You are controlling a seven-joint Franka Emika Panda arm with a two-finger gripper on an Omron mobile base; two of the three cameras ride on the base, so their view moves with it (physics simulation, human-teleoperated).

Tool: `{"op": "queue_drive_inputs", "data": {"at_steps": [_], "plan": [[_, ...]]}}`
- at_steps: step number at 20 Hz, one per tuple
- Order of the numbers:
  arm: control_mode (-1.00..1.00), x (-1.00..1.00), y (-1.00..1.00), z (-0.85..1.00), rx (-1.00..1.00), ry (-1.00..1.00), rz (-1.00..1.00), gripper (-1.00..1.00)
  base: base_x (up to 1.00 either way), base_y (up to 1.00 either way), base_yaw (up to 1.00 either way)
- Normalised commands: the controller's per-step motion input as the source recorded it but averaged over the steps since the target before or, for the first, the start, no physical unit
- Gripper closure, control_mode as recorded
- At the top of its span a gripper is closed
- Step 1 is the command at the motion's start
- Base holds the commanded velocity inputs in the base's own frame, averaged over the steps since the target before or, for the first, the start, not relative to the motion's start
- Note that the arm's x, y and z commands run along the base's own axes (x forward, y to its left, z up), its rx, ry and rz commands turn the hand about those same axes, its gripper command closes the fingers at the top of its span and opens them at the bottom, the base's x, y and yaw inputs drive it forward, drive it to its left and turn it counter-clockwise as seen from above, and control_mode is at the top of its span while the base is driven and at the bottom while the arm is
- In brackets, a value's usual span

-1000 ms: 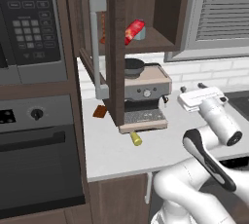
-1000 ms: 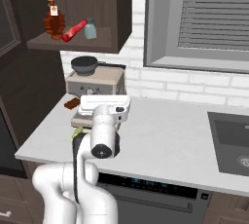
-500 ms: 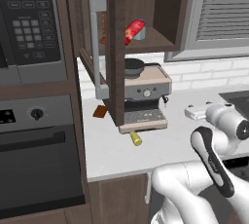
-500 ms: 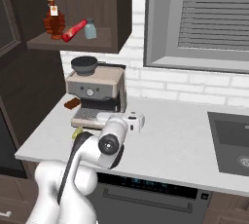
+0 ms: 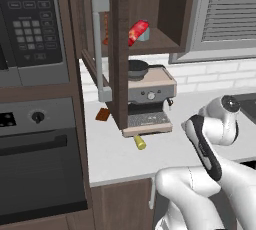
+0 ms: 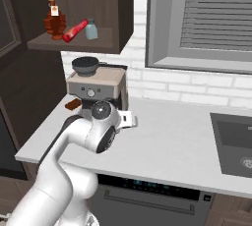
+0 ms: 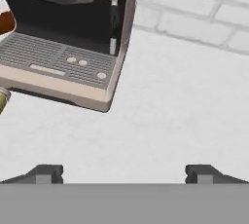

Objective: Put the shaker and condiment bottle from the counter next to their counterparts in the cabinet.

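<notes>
The jaws (image 7: 124,173) stand wide apart with nothing between them, low over bare white worktop (image 7: 185,116) beside the coffee machine (image 7: 63,47). The yellow shaker (image 5: 139,142) lies on its side on the worktop just in front of the machine's drip tray; in the hand view only its end (image 7: 2,99) shows at the far left edge, well off from the jaws. The red condiment bottle (image 6: 75,29) lies tilted on the cabinet shelf (image 6: 74,43) beside the pale blue-grey shaker (image 6: 91,29).

From behind the arm's left and right, we look forward and down; both base views share the counter (image 5: 115,159), the coffee machine (image 5: 149,101) and the open cabinet (image 6: 78,43). Our hand view sits low and close, facing the machine's drip tray (image 7: 58,65).
</notes>
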Motion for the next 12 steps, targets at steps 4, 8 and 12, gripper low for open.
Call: {"op": "queue_drive_inputs", "data": {"at_steps": [4, 8, 12], "plan": [[-1.00, -0.04, 0.45, 0.00, 0.00, 0.45, 0.00, -1.00, 0.00, 0.00, 0.00], [-1.00, -0.04, 0.43, 0.00, 0.08, 0.39, 0.00, -1.00, 0.00, 0.00, 0.00], [-1.00, -0.02, 0.31, -0.01, 0.17, 0.23, 0.00, -1.00, 0.00, 0.00, 0.00]]}}
